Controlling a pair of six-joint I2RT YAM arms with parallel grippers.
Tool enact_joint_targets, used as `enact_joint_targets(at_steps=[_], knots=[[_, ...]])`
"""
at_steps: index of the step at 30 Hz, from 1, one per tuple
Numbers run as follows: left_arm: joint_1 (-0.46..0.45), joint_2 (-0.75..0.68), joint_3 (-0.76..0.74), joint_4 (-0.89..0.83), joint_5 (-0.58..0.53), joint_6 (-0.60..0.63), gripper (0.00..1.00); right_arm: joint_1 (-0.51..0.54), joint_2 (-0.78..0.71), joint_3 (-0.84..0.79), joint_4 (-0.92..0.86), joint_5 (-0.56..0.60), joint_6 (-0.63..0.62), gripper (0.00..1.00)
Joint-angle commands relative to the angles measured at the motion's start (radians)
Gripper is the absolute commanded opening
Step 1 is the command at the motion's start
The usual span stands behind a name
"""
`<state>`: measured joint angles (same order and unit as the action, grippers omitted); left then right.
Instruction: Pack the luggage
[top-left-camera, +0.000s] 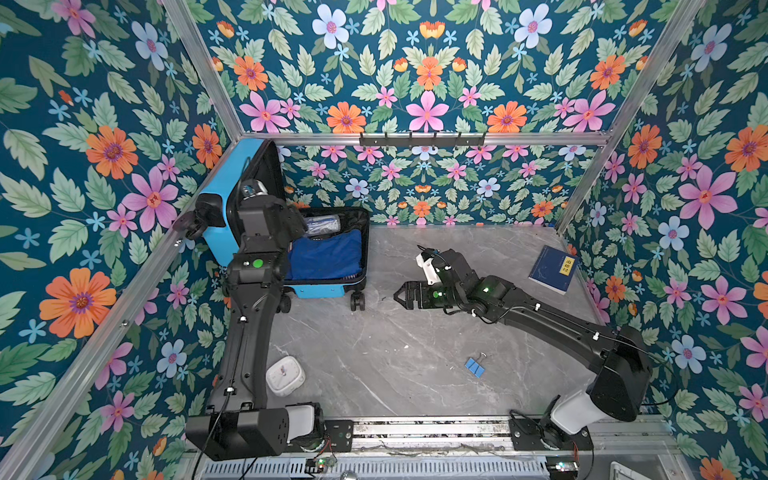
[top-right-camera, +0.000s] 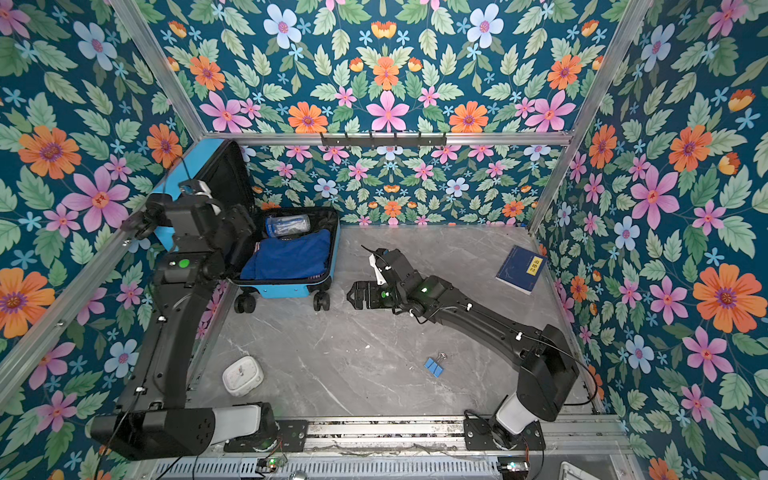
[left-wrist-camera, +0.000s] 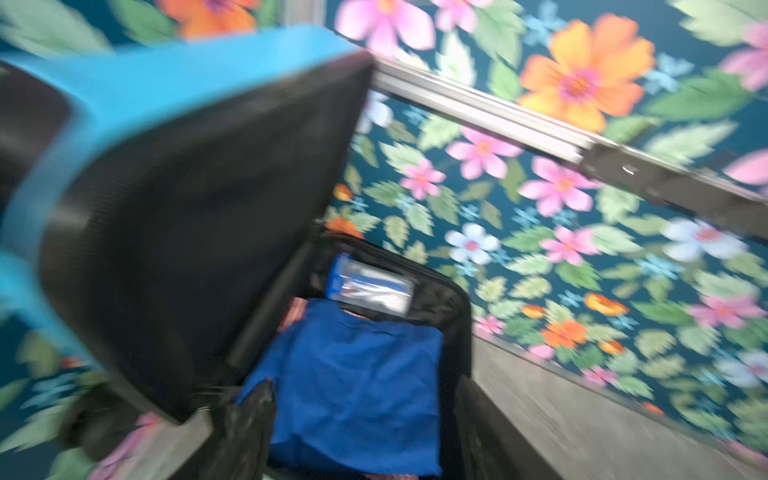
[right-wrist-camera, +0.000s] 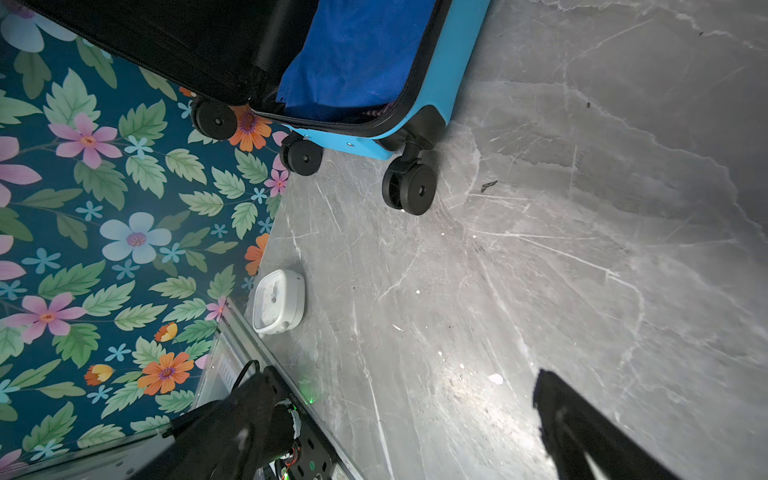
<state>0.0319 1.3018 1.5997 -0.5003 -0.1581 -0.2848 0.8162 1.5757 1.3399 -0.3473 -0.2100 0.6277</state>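
The luggage (top-left-camera: 216, 237) (top-right-camera: 286, 289) lies open at the back left, its black-lined lid (left-wrist-camera: 187, 232) propped up against the left wall. In its base lie a folded blue cloth (top-left-camera: 326, 255) (left-wrist-camera: 357, 382) (right-wrist-camera: 357, 45) and a clear pouch (top-left-camera: 322, 224) (left-wrist-camera: 370, 286). My left gripper (left-wrist-camera: 365, 419) hangs over the base, open, with nothing between its fingers; this view is motion-blurred. Its fingertips are hidden under the wrist in both top views. My right gripper (top-left-camera: 397, 296) (top-right-camera: 351, 296) (right-wrist-camera: 407, 415) stands open above bare table, to the right of the luggage's wheels (right-wrist-camera: 409, 189).
A white clock (top-left-camera: 284, 374) (top-right-camera: 242, 375) (right-wrist-camera: 277, 301) sits near the left arm's base. Blue binder clips (top-left-camera: 475, 366) (top-right-camera: 434, 366) lie front centre. A dark-blue book (top-left-camera: 552, 268) (top-right-camera: 520, 268) lies by the right wall. A hook rail (top-left-camera: 422, 139) runs along the back.
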Motion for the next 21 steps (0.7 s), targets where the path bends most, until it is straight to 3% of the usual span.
enact_joint_targets(at_steps=[1,9,17,21], knots=[[0.056,0.022,0.082,-0.094,-0.003,0.057,0.78,0.002,0.007,0.004,0.026,-0.033,-0.005,0.99],[0.148,0.179,0.308,-0.126,-0.008,0.079,0.81,0.003,-0.001,-0.021,0.032,-0.053,0.007,0.99],[0.156,0.314,0.432,-0.084,-0.071,0.109,0.8,0.003,0.004,-0.026,0.015,-0.057,0.01,0.99],[0.156,0.312,0.417,-0.019,-0.109,0.124,0.79,0.002,0.019,-0.031,0.021,-0.061,0.023,0.99]])
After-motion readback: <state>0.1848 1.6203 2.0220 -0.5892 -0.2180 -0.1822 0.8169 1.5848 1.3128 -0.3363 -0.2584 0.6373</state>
